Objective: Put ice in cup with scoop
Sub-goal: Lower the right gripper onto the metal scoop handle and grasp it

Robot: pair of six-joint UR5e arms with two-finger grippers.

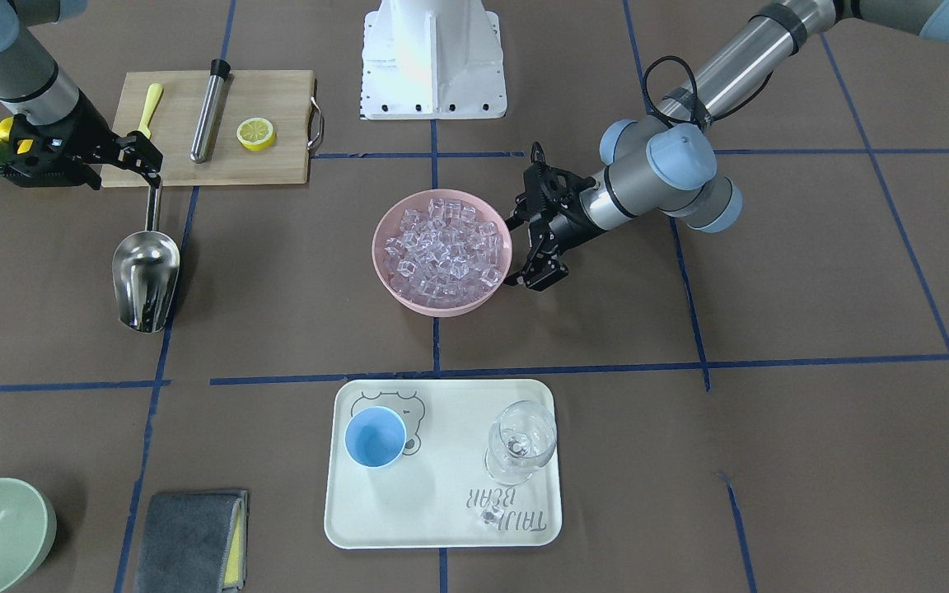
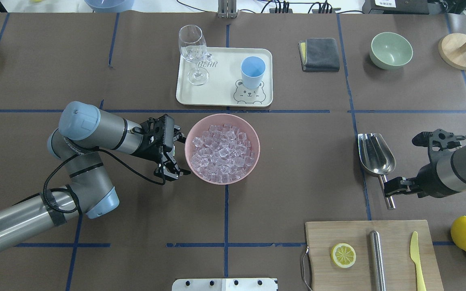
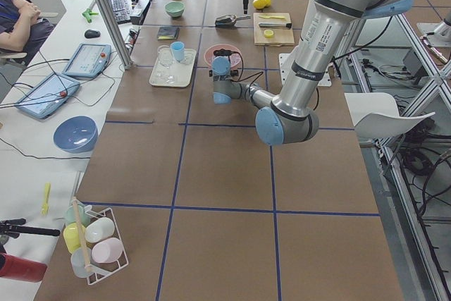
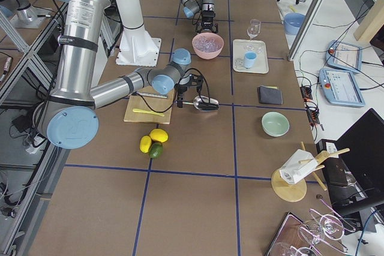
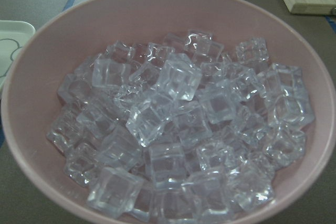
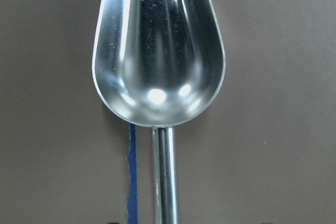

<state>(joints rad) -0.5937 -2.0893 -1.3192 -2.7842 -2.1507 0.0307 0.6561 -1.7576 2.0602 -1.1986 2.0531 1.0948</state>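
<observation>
The steel scoop (image 1: 145, 276) lies flat on the table, trough away from the robot; it also shows in the overhead view (image 2: 374, 155) and fills the right wrist view (image 6: 157, 51). My right gripper (image 2: 388, 189) is at its handle, jaws open on either side. The ice (image 2: 222, 151) fills a pink bowl (image 2: 253, 137), seen close in the left wrist view (image 5: 178, 129). My left gripper (image 2: 181, 155) is open and empty beside that bowl's rim. The light blue cup (image 2: 253, 72) stands empty on a white tray (image 2: 225, 101).
A stemmed glass (image 2: 194, 48) stands on the tray beside the cup. A cutting board (image 2: 395, 279) near the right arm carries a lemon slice (image 2: 343, 255), a steel cylinder (image 2: 376, 258) and a yellow knife (image 2: 417, 258). A green bowl (image 2: 390, 50) and grey cloth (image 2: 322, 54) sit far right.
</observation>
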